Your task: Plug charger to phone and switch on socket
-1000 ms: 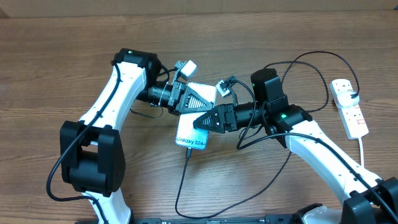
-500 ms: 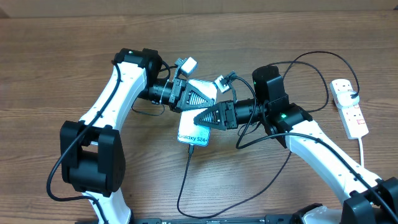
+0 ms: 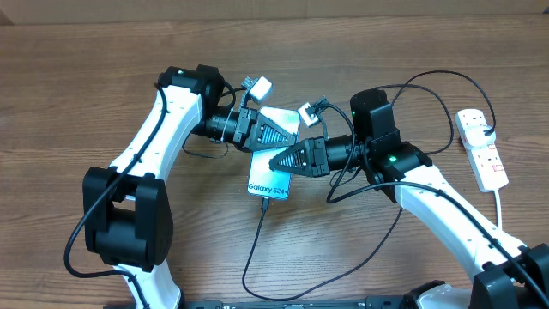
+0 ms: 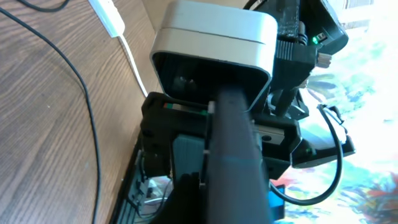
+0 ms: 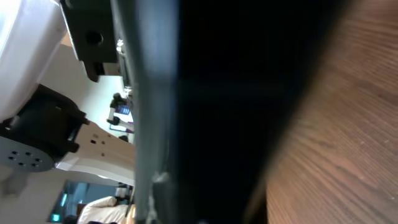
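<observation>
The phone (image 3: 268, 185), light blue with "Galaxy S24" text, is held tilted above the table between both arms. My left gripper (image 3: 288, 136) is shut on its upper part. My right gripper (image 3: 274, 161) is shut on its right edge just below. In the left wrist view the phone (image 4: 233, 155) shows edge-on as a dark bar running away from the jaws. It fills the right wrist view as a dark band (image 5: 236, 112). The charger cable (image 3: 251, 249) hangs from the phone's lower end (image 3: 264, 204) and loops across the table. The socket (image 3: 482, 151) lies at the far right with a black plug (image 3: 487, 130) in it.
The black cable arcs behind my right arm toward the socket (image 3: 429, 81). The socket's white cord (image 3: 500, 206) runs toward the front right edge. Both arms crowd the table's middle, wrists almost touching. Bare wood lies at the left and the back.
My right gripper has closed on the phone's edge. The phone has shifted slightly right and up with both grippers. The hanging cable followed it.
</observation>
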Controlling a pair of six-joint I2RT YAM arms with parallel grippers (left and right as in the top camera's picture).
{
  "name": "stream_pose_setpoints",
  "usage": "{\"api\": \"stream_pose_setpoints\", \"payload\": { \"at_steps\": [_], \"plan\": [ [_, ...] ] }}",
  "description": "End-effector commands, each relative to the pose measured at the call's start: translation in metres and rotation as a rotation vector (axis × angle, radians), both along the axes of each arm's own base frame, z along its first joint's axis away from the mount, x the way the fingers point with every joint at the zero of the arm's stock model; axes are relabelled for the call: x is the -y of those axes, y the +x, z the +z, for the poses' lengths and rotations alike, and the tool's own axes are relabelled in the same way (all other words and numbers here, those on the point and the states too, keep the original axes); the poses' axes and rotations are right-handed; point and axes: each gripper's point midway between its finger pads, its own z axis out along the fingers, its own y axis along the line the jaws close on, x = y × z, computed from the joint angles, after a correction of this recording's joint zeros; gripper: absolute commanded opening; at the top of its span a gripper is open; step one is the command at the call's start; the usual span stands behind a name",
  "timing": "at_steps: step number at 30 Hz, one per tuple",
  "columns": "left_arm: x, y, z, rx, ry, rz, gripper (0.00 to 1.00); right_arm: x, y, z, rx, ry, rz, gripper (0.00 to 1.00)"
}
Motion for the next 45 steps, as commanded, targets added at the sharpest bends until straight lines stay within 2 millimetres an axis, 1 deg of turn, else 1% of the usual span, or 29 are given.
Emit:
{"api": "stream_pose_setpoints", "payload": {
  "at_steps": [1, 2, 3, 5, 10, 14, 18, 22, 24, 29, 32, 33, 35, 36, 37, 41, 44, 45],
  "plan": [
    [0.002, -0.003, 0.011, -0.024, -0.006, 0.001, 0.21, -0.002, 0.001, 0.002, 0.055, 0.001, 0.003, 0.04],
    [0.002, -0.003, 0.01, -0.018, 0.0, -0.001, 0.29, -0.002, 0.002, 0.002, 0.056, 0.0, 0.003, 0.04],
    [0.002, -0.003, 0.008, -0.015, 0.006, -0.002, 0.33, -0.002, 0.002, 0.002, 0.056, 0.0, 0.003, 0.04],
    [0.001, -0.004, 0.005, -0.009, 0.028, -0.007, 0.44, -0.002, 0.002, 0.002, 0.056, -0.001, 0.001, 0.04],
    [-0.001, -0.004, -0.004, -0.002, 0.079, -0.014, 0.62, -0.002, 0.006, -0.001, 0.058, -0.018, -0.022, 0.04],
    [-0.003, -0.005, -0.01, -0.001, 0.115, -0.018, 0.64, 0.0, 0.011, -0.008, 0.048, -0.051, -0.058, 0.04],
    [-0.004, -0.002, -0.021, -0.005, 0.178, -0.016, 0.67, 0.003, 0.017, -0.021, 0.02, -0.114, -0.116, 0.04],
    [-0.008, 0.005, -0.038, -0.017, 0.288, 0.002, 0.73, 0.012, 0.023, -0.042, -0.024, -0.217, -0.189, 0.04],
    [-0.011, 0.007, -0.045, -0.017, 0.333, 0.009, 0.77, 0.017, 0.025, -0.052, -0.04, -0.265, -0.223, 0.04],
    [-0.019, 0.011, -0.064, -0.013, 0.455, 0.025, 0.78, 0.033, 0.031, -0.078, -0.079, -0.404, -0.319, 0.04],
    [-0.027, 0.014, -0.076, 0.004, 0.54, 0.032, 0.78, 0.04, 0.031, -0.091, -0.111, -0.464, -0.343, 0.04],
    [-0.03, 0.015, -0.08, 0.009, 0.567, 0.035, 0.8, 0.041, 0.03, -0.096, -0.125, -0.479, -0.345, 0.04],
    [-0.038, 0.019, -0.092, 0.019, 0.653, 0.053, 0.82, 0.044, 0.028, -0.106, -0.156, -0.509, -0.344, 0.04],
    [-0.049, 0.026, -0.104, 0.019, 0.759, 0.09, 0.83, 0.045, 0.025, -0.117, -0.191, -0.533, -0.336, 0.04],
    [-0.057, 0.031, -0.111, 0.014, 0.821, 0.118, 0.83, 0.045, 0.025, -0.122, -0.206, -0.543, -0.332, 0.04],
    [-0.08, 0.047, -0.128, 0.021, 0.999, 0.216, 0.84, 0.046, 0.027, -0.143, -0.243, -0.578, -0.33, 0.04],
    [-0.103, 0.059, -0.139, 0.042, 1.148, 0.293, 0.84, 0.048, 0.029, -0.157, -0.262, -0.606, -0.334, 0.04],
    [-0.115, 0.063, -0.143, 0.047, 1.219, 0.328, 0.9, 0.048, 0.029, -0.161, -0.267, -0.612, -0.334, 0.04]
  ]
}}
